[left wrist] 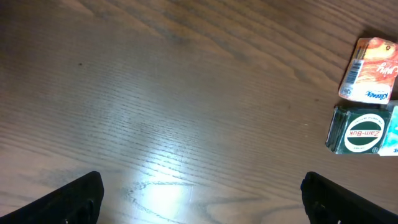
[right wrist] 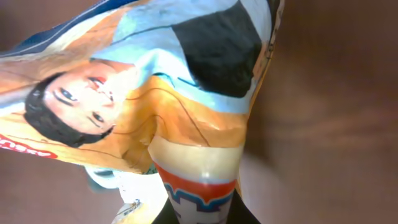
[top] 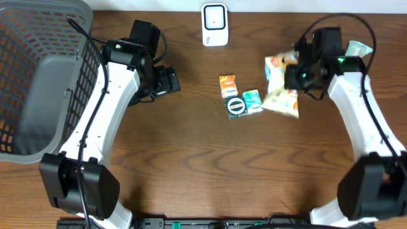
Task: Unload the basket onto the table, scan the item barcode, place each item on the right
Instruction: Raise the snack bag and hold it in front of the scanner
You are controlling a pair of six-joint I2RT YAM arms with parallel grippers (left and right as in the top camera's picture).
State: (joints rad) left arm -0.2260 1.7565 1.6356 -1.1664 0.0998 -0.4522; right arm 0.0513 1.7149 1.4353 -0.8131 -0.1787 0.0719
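Note:
My right gripper (top: 294,75) is shut on a crinkled orange and white snack bag (top: 282,89) at the right of the table. In the right wrist view the bag (right wrist: 155,106), printed with a face, fills the frame, and its end is pinched between the jaws of the gripper (right wrist: 199,214). No barcode shows on it. The white scanner (top: 215,24) stands at the back centre. My left gripper (top: 170,81) hovers open over bare wood, its fingertips (left wrist: 74,199) wide apart with nothing between them.
An orange packet (top: 227,85), a square green Zam-Buk box (top: 236,105) and a teal packet (top: 252,100) lie in the middle. The orange packet (left wrist: 370,68) and the box (left wrist: 360,130) also show in the left wrist view. A grey basket (top: 19,38) sits at the left. A teal item (top: 358,48) lies behind the right arm.

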